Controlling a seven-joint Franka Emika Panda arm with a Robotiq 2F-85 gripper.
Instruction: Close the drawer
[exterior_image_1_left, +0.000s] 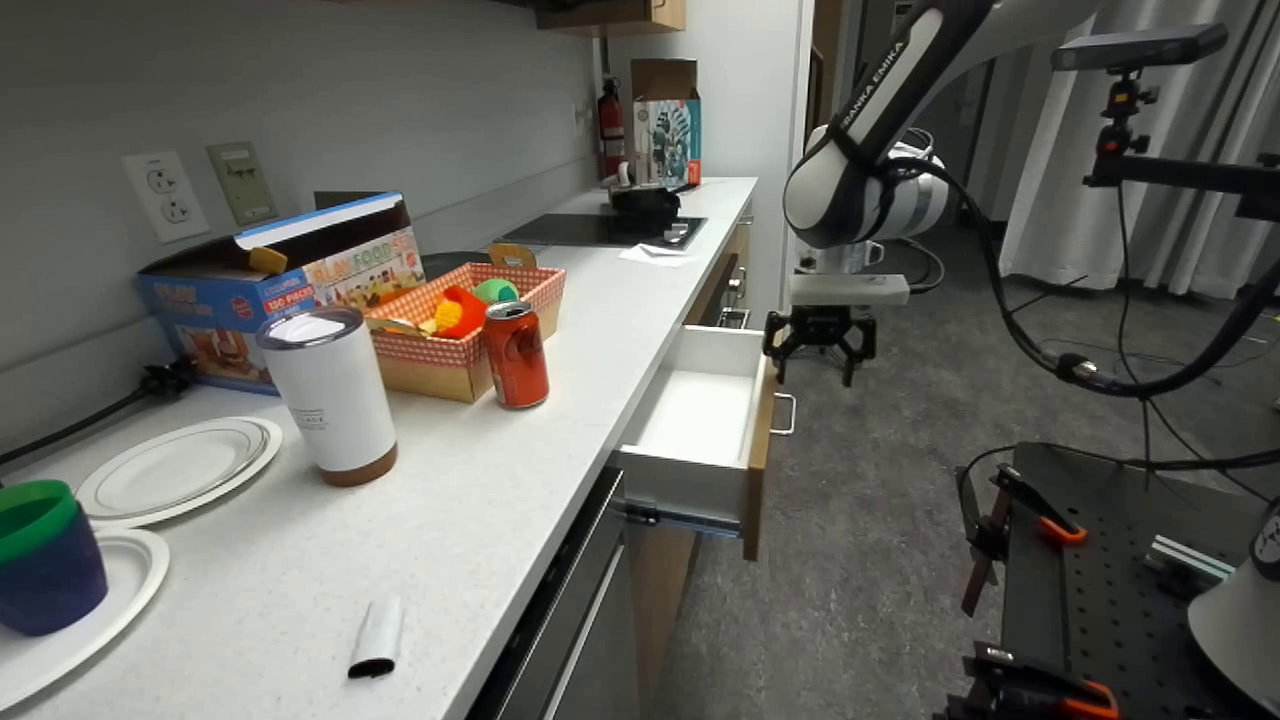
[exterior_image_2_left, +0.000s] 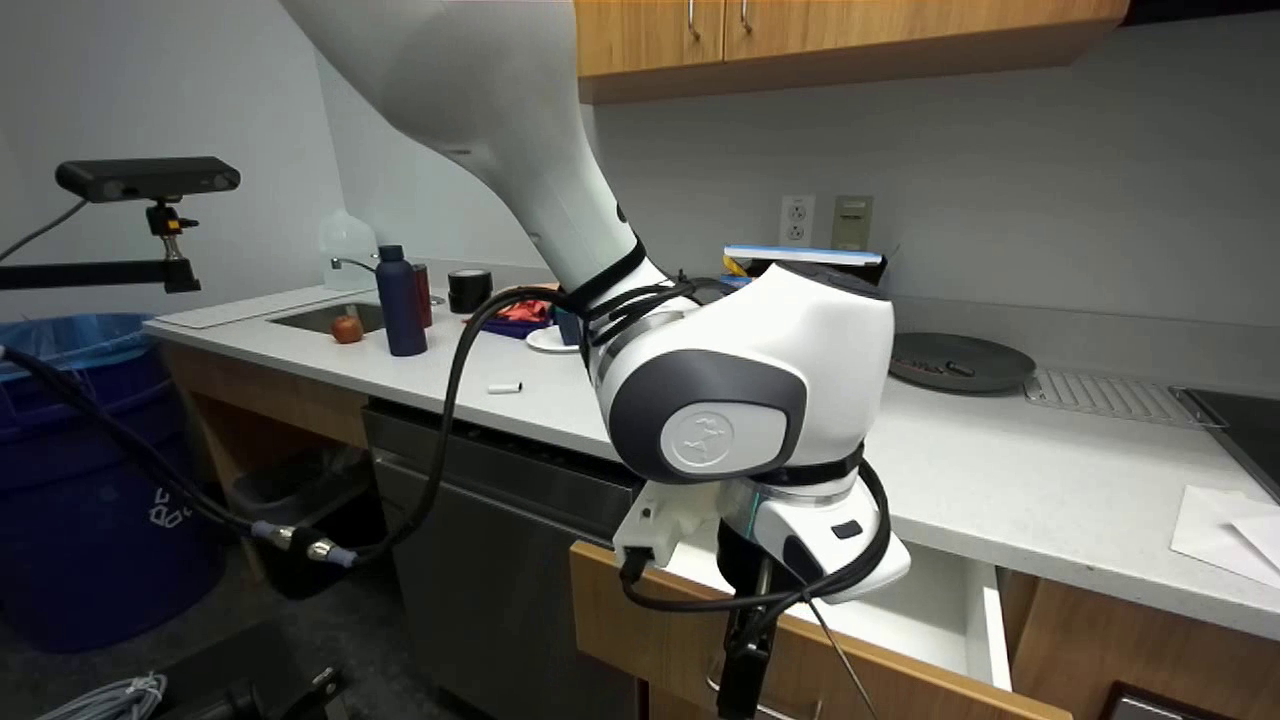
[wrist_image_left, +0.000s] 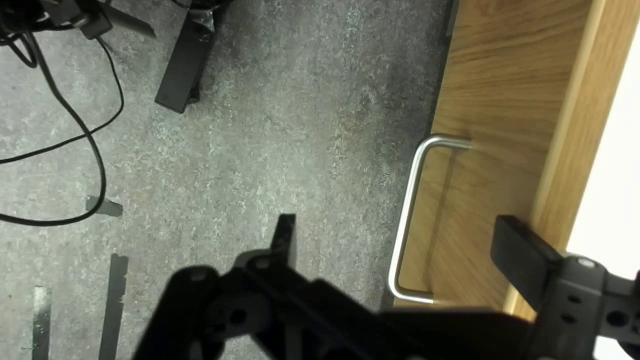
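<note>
Hanging just off the front of the drawer (exterior_image_1_left: 695, 420), the gripper (exterior_image_1_left: 815, 380) has its two fingers spread wide — you can see floor (wrist_image_left: 325, 125) between them. In the wrist view one finger (wrist_image_left: 522, 260) overlaps the drawer's top front edge and the other finger (wrist_image_left: 285, 235) is out over the floor; can't tell if anything's touching.

Drawer itself sticks well out from under the counter (exterior_image_1_left: 480, 520): wide, shallow, white inside, grey side rail, light-wood front panel, one metal handle (wrist_image_left: 406, 215). The arm (exterior_image_2_left: 740, 320) blocks a good chunk of it in an exterior view.

Headcount up top: one reddish can (exterior_image_1_left: 515, 360), one checked basket (exterior_image_1_left: 425, 380) with colourful bits in it, one white tumbler (exterior_image_1_left: 335, 400), one play food box (exterior_image_1_left: 290, 300), white plates (exterior_image_1_left: 180, 465) in two spots, one purple cup (exterior_image_1_left: 50, 580) with a green rim, and one short white tube (exterior_image_1_left: 378, 635).

Farther along there's one black pan (exterior_image_1_left: 645, 203) at the cooktop (exterior_image_1_left: 560, 230), loose white paper (exterior_image_1_left: 655, 255) near it, one tall box (exterior_image_1_left: 668, 135) and one fire extinguisher (exterior_image_1_left: 611, 135) next to that.

Other way down — one navy bottle (exterior_image_2_left: 401, 305) and one apple (exterior_image_2_left: 347, 330) by the sink (exterior_image_2_left: 310, 318), plus one blue bin (exterior_image_2_left: 90, 520).
</note>
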